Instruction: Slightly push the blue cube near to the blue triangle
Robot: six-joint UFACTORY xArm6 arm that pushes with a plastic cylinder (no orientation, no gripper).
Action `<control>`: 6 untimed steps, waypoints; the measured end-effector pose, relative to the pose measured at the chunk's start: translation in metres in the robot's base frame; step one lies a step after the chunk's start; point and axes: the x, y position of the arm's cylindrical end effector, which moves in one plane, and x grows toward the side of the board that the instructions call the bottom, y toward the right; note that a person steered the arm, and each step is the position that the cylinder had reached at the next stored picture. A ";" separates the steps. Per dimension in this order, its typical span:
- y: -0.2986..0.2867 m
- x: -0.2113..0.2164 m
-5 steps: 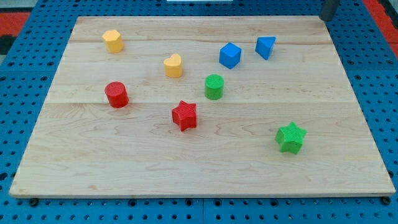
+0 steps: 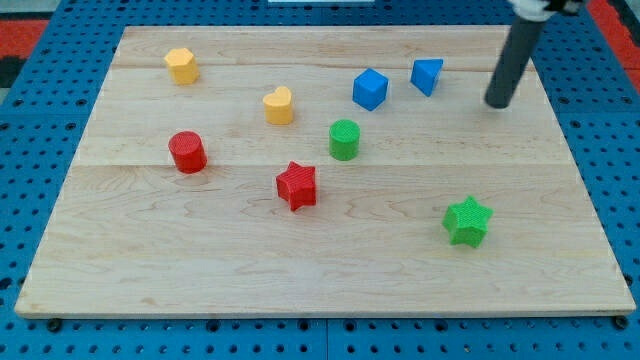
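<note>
The blue cube (image 2: 370, 88) sits on the wooden board (image 2: 330, 260) in the upper right part of the view. The blue triangle (image 2: 427, 75) lies just to its right and slightly higher, a small gap between them. My dark rod comes down from the view's top right; my tip (image 2: 497, 103) rests on the board to the right of the blue triangle and a little lower, apart from both blue blocks.
A green cylinder (image 2: 344, 139) stands just below the blue cube. A yellow heart-like block (image 2: 279, 105) is to its left, a yellow hexagon (image 2: 181, 66) at the top left. A red cylinder (image 2: 187, 152), a red star (image 2: 297, 185) and a green star (image 2: 467, 221) lie lower.
My rod has come down from the top right corner into the board, moving left and towards the view's bottom, to the right of the blue triangle. No block has moved.
</note>
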 end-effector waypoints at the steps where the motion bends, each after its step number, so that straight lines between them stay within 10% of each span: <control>1: -0.069 0.013; 6: -0.151 -0.018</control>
